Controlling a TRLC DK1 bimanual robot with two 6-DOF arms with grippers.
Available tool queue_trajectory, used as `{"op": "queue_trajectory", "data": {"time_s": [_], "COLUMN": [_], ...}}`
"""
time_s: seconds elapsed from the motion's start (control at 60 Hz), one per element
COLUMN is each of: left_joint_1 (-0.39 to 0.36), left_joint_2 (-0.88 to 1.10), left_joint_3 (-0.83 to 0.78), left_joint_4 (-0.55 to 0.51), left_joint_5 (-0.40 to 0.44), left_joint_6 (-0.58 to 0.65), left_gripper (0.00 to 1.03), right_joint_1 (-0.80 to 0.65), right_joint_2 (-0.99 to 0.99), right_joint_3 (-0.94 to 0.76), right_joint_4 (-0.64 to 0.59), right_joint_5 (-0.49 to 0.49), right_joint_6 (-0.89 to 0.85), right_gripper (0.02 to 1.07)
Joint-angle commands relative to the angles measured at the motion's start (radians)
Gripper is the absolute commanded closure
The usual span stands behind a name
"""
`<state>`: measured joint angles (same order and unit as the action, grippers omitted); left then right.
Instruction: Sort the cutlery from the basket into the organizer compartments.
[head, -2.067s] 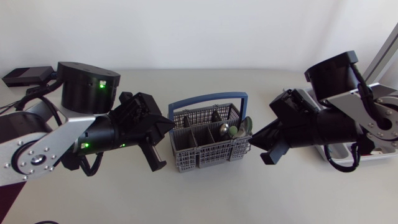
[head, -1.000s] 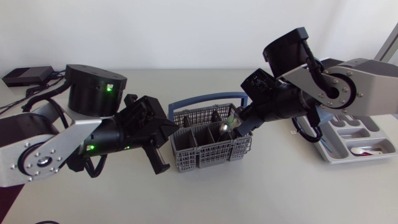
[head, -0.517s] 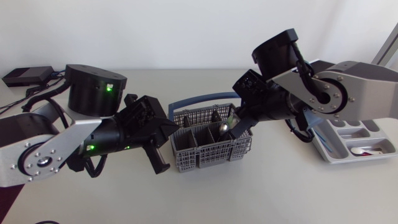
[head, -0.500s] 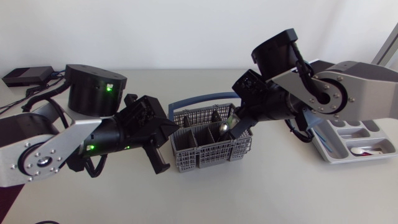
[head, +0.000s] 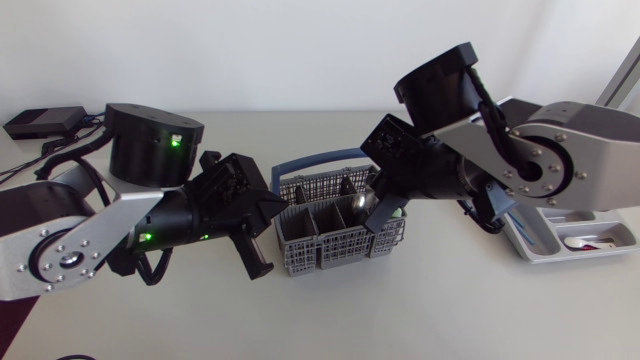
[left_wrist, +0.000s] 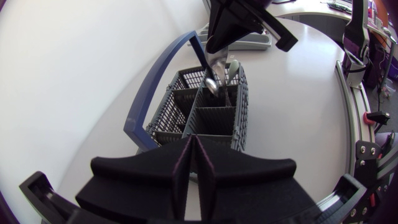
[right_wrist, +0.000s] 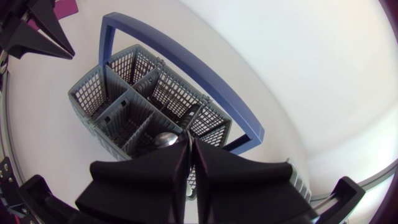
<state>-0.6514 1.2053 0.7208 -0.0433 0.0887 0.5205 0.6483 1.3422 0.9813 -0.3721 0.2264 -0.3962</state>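
Right gripper (right_wrist: 189, 146) over the grey cutlery basket (head: 300, 240), fingers clamped on a spoon (right_wrist: 166, 139), its handle low in a compartment. Left gripper (left_wrist: 194, 146) pinched closed, empty, just beside the basket's opposite end. Organizer (head: 555, 228) well apart, beside the right arm.

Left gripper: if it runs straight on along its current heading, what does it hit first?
The near end wall of the basket. The left gripper, shut, points straight at it with nothing between them. Whether they already touch is unclear from these views.
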Motion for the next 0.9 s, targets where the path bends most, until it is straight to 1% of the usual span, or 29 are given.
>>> {"op": "queue_trajectory", "data": {"time_s": [0.0,0.1,0.383,0.433,0.483,0.517,0.6,0.717,0.8,0.883], "left_joint_1": [0.006,0.002,-0.007,-0.011,-0.021,-0.028,-0.047,-0.085,-0.105,-0.113], "left_joint_2": [-0.003,-0.003,-0.003,-0.003,-0.004,-0.006,-0.009,0.010,0.017,0.028], "left_joint_3": [-0.007,-0.007,0.011,0.016,0.023,0.028,0.043,0.088,0.120,0.144], "left_joint_4": [0.011,0.011,0.000,-0.001,-0.003,-0.007,-0.015,-0.021,-0.029,-0.033], "left_joint_5": [-0.006,-0.006,-0.006,-0.006,-0.006,-0.006,-0.004,0.000,0.002,0.009], "left_joint_6": [-0.016,-0.016,-0.016,-0.016,-0.016,-0.016,-0.017,-0.025,-0.030,-0.033], "left_gripper": [0.96,0.96,0.95,0.92,0.92,0.89,0.86,0.83,0.78,0.75], "right_joint_1": [0.022,0.045,0.077,0.080,0.086,0.086,0.088,0.088,0.088,0.088], "right_joint_2": [-0.043,-0.075,-0.144,-0.160,-0.178,-0.189,-0.221,-0.265,-0.296,-0.330], "right_joint_3": [-0.023,-0.013,0.057,0.072,0.089,0.102,0.123,0.134,0.131,0.123], "right_joint_4": [-0.010,-0.022,-0.125,-0.143,-0.160,-0.177,-0.197,-0.211,-0.218,-0.218], "right_joint_5": [0.034,0.057,0.057,0.057,0.056,0.050,0.037,0.008,-0.024,-0.052], "right_joint_6": [-0.043,-0.064,-0.084,-0.086,-0.087,-0.087,-0.087,-0.084,-0.072,-0.066], "right_gripper": [1.02,1.02,1.02,1.02,1.01,1.02,1.02,1.02,1.02,1.02]}}
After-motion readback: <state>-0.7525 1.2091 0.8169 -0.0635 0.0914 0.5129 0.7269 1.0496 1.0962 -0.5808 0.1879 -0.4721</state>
